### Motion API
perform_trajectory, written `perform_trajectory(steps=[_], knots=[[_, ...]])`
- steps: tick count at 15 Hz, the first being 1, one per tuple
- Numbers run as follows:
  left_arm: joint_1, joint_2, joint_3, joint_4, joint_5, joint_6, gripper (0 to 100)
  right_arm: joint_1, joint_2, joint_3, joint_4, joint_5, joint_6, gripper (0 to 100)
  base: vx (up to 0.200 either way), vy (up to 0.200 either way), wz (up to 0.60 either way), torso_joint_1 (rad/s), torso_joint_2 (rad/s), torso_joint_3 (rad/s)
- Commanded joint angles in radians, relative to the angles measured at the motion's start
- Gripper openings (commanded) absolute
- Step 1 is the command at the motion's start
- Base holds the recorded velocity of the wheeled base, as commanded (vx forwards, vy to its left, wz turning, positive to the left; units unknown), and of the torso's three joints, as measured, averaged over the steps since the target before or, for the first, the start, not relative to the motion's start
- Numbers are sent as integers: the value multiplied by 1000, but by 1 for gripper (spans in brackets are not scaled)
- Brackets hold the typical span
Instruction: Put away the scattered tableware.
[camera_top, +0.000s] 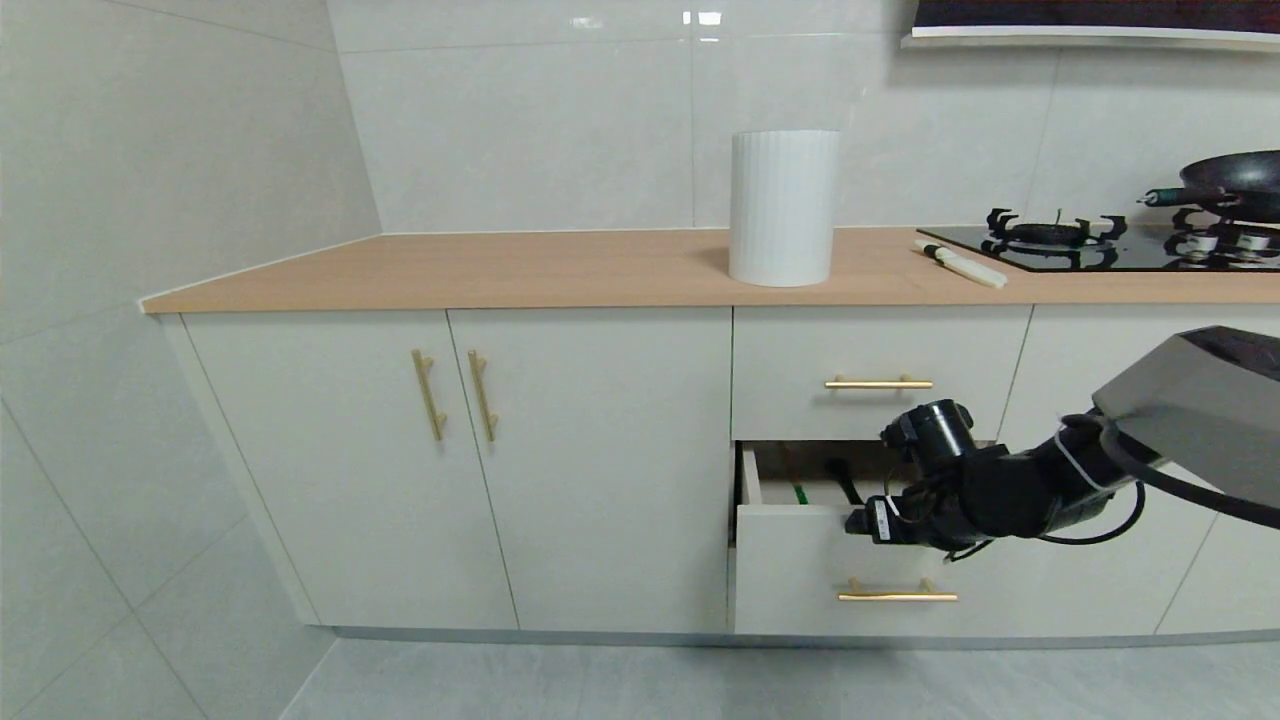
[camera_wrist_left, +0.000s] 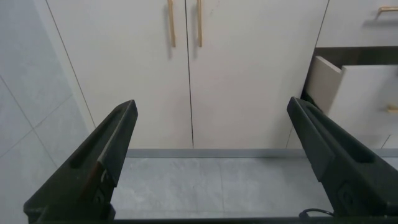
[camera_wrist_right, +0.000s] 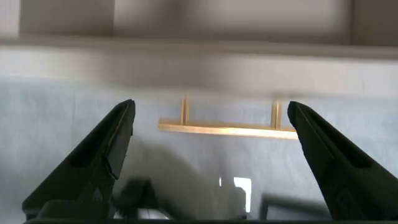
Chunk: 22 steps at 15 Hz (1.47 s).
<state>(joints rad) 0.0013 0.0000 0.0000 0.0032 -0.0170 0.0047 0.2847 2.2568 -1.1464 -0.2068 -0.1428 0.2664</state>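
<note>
- Judging by the lower drawer (camera_top: 790, 570) standing partly pulled out, I am taking the opening step as done or nearly so. I am treating the fetching step as the one in hand.
- My right pincer (camera_wrist_right: 210, 111) is hanging released and holding nothing, right at the top edge of the drawer's front panel. The drawer's gold handle (camera_wrist_right: 227, 129) is showing between its fingers (camera_wrist_right: 99, 155).
- My left pincer (camera_wrist_left: 211, 112) is likewise hanging released and empty, off to the left of the drawer, facing the cupboard doors (camera_wrist_left: 186, 68).
- The pale utensil (camera_top: 962, 265) is lying flat on the desk (camera_top: 500, 270), above the drawer and slightly right of it, well apart from both pincers.
- Its long axis is running diagonally. The end with the dark band (camera_top: 938, 254) is pointing toward the back of the desk, and the other end is pointing toward the desk's front edge, further right of the drawer.
- Next I am expecting to raise the right arm from the drawer to the desk. Then I am planning to set the fingers across the utensil's narrow width, close on its middle, and carry it down into the drawer.
</note>
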Motion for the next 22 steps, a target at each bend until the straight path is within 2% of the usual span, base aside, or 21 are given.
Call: perform_trajectory(steps=[1,4,9,11,22], knots=[[0,0,0,0,0,0,100,-10,93,-84,0,-21,2,100,0,0,0,0,0,0],[0,0,0,0,0,0,100,-27,148,-153,-42,-28,5,100,0,0,0,0,0,0],[0,0,0,0,0,0,100,-41,213,-191,-224,-70,54,100,0,0,0,0,0,0],[0,0,0,0,0,0,100,-42,257,-216,-250,-75,56,100,0,0,0,0,0,0],[0,0,0,0,0,0,100,-93,417,-455,-247,-149,178,100,0,0,0,0,0,0]])
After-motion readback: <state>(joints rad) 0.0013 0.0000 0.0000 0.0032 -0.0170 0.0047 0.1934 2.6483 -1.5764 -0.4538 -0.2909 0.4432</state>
